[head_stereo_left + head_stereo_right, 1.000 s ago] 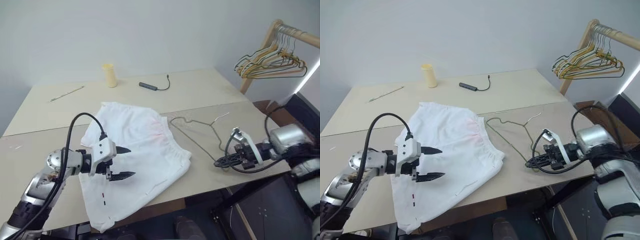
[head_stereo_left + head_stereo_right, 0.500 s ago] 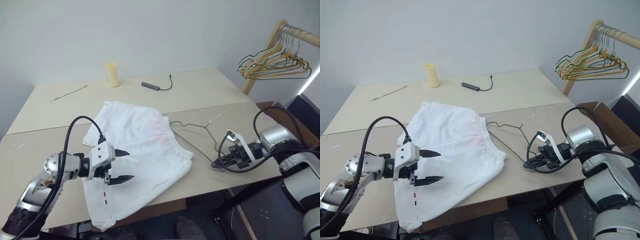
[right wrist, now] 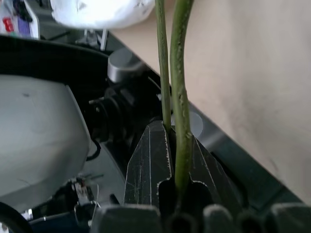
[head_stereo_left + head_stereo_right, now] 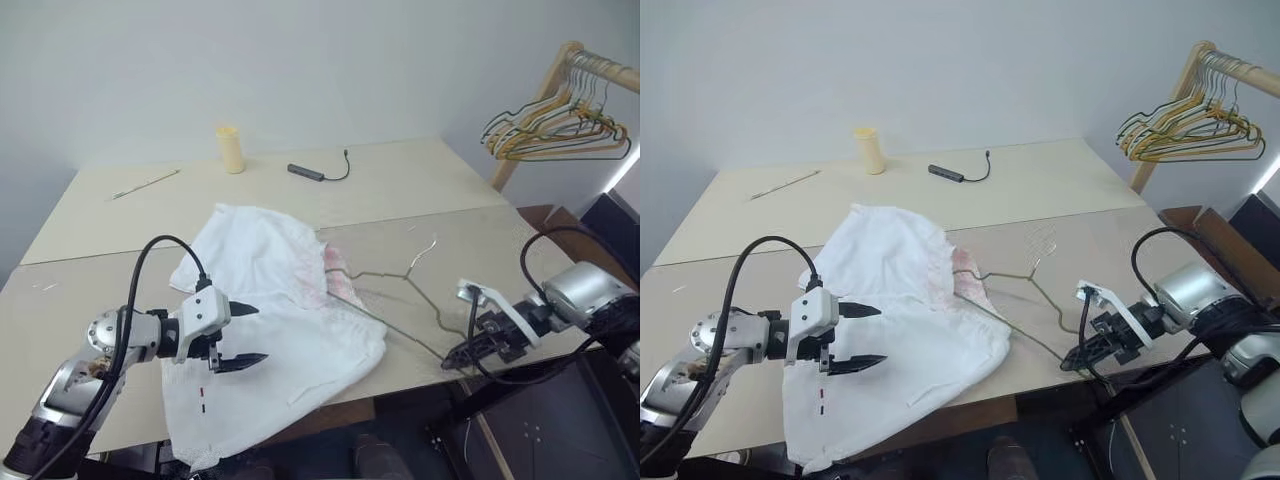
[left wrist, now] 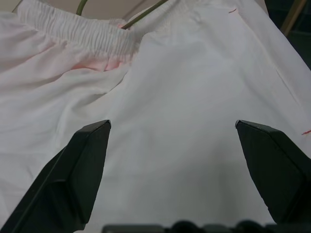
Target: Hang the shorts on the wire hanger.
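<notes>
So the white soft fabric shorts with the gathered waistband (image 4: 265, 320) are spread across the middle of the frame on the beige table (image 4: 400, 190), one leg hanging off the near edge at lower left. The thin grey-olive wire hanger (image 4: 400, 290) has one end tucked in at the pinkish waistband and runs out to the lower right, so its long axis goes diagonally from mid-frame toward the table's right corner.

We've got the right gripper (image 4: 462, 357) clamped tight on the hanger's wire at that lower-right end, just off the table edge. The left gripper (image 4: 243, 335) hovers over the shorts at centre-left, jaws spread wide, holding nothing.

The key bit, we reckon: the waistband opening sits up and to the right of the left gripper, which is the closer arm for grabbing the fabric.
</notes>
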You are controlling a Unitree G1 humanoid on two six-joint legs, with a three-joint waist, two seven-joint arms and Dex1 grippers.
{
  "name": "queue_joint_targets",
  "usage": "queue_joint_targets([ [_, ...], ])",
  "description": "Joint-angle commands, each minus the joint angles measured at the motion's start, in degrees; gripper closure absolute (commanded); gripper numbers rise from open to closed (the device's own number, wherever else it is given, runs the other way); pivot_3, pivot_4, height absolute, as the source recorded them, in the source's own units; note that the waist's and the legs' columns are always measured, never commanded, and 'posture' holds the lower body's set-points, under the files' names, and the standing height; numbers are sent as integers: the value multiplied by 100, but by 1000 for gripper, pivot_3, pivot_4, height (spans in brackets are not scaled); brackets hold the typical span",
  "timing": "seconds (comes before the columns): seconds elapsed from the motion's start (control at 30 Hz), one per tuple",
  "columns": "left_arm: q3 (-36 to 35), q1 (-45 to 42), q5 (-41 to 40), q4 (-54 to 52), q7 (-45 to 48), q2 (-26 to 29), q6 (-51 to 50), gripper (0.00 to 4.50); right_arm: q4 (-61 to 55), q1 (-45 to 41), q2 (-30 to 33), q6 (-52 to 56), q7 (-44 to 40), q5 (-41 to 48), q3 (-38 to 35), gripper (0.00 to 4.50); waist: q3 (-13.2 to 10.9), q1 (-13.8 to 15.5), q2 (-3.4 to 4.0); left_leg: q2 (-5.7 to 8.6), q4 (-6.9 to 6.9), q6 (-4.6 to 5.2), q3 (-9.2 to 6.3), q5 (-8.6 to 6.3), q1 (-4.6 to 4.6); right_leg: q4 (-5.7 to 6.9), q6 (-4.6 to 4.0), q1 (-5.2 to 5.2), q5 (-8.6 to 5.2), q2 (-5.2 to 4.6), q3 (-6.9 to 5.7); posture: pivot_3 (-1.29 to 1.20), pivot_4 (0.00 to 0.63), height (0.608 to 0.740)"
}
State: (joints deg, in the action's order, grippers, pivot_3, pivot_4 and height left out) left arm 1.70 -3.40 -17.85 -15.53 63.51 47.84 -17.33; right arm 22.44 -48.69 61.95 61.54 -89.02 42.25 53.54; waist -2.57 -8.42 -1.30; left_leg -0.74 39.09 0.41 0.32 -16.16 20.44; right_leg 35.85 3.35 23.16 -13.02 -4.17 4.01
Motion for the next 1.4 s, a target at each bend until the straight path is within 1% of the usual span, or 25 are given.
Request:
queue_joint_targets([
  [0.03, -18, -41, 39, -172, -41, 23, 94, 32, 933, -518, -493, -1, -347, -274, -187, 4500, 0, -16, 0, 0, 1, 0, 3, 0, -3, 1, 0, -2, 0, 0, 3, -71, 0, 740],
  [0.13, 13, -59, 80, -148, -40, 35, 120, 32, 1931, -886, -995, -246, -347, -689, -236, 4500, 1, -14, 2, 0, 3, 0, 10, 0, -14, 5, -15, -8, 9, 2, 10, -70, 0, 740],
  [0.17, 16, -58, 85, -148, -37, 41, 128, 32, 2143, -964, -1106, -330, -347, -774, -219, 4500, 1, -10, 2, 0, 3, 0, 8, 0, -13, 6, -31, -8, 19, 4, 9, -70, 0, 740],
  [0.23, 4, -52, 79, -157, -37, 39, 127, 32, 2445, -1071, -1285, -528, -347, -943, -143, 4500, 1, 15, 2, 1, 3, 0, 5, 0, -8, 6, -33, -4, 20, 3, 6, -65, 0, 740],
  [0.43, -34, 50, 81, -193, -49, 31, 155, 32, 2922, -1229, -1604, -856, -348, -1021, -70, 4500, 1, 119, 3, 5, 3, 3, -1, -2, 16, 6, -34, 13, 21, -10, -3, -53, 0, 740],
  [0.5, -22, 79, 95, -197, -66, 18, 174, 32, 3211, -1364, -1763, -681, -348, -806, -243, 4500, 1, 120, 4, 6, 3, 3, 0, -2, 15, 9, -35, 13, 22, -11, -3, -49, 0, 740],
  [0.57, -4, 85, 110, -208, -84, 11, 180, 32, 3519, -1495, -1942, -556, -348, -796, -305, 4500, 1, 124, 4, 5, 4, 3, 1, -2, 10, 15, -37, 12, 23, -9, -3, -46, 0, 740],
  [0.73, 1, 62, 89, -247, -117, -15, 168, 32, 3576, -1526, -2156, -826, -348, -846, 14, 4500, 1, 138, 6, 0, 4, 3, -3, -2, -5, 21, -40, 1, 24, 2, -4, -37, 0, 740],
  [0.87, 71, 33, 324, -137, -291, -53, 249, 32, 3988, -1589, -2517, -881, -348, -1108, -26, 4500, 1, 141, 6, 2, 4, 3, -2, -2, -4, 21, -40, 1, 24, 0, -4, -31, 0, 740],
  [1.0, 52, 43, 321, -177, -295, -37, 234, 32, 4574, -1724, -2867, -1068, -347, -1575, -418, 4500, 2, 141, 6, 2, 4, 3, -3, -2, -4, 24, -41, 3, 25, 1, -3, -21, 0, 740],
  [1.13, 16, 75, 315, -208, -336, -42, 217, 32, 5105, -1909, -3033, -1225, -302, -2039, -1243, 4500, 2, 146, 7, 3, 5, 2, -4, -1, -4, 26, -41, 4, 25, 0, -3, -21, 0, 740],
  [1.27, 36, 136, 323, -222, -360, -53, 236, 32, 5276, -1932, -3092, -1246, 8, -2308, -2128, 4500, 2, 148, 7, 3, 4, 2, -7, -2, -2, 24, -41, 4, 25, 0, -5, -27, 0, 740],
  [1.4, 59, 125, 293, -237, -382, -95, 219, 32, 5130, -1821, -3145, -1517, 163, -2667, -2666, 4500, 2, 142, 7, 4, 5, 2, -6, -2, -1, 25, -41, 4, 25, -2, -4, -34, 0, 740],
])
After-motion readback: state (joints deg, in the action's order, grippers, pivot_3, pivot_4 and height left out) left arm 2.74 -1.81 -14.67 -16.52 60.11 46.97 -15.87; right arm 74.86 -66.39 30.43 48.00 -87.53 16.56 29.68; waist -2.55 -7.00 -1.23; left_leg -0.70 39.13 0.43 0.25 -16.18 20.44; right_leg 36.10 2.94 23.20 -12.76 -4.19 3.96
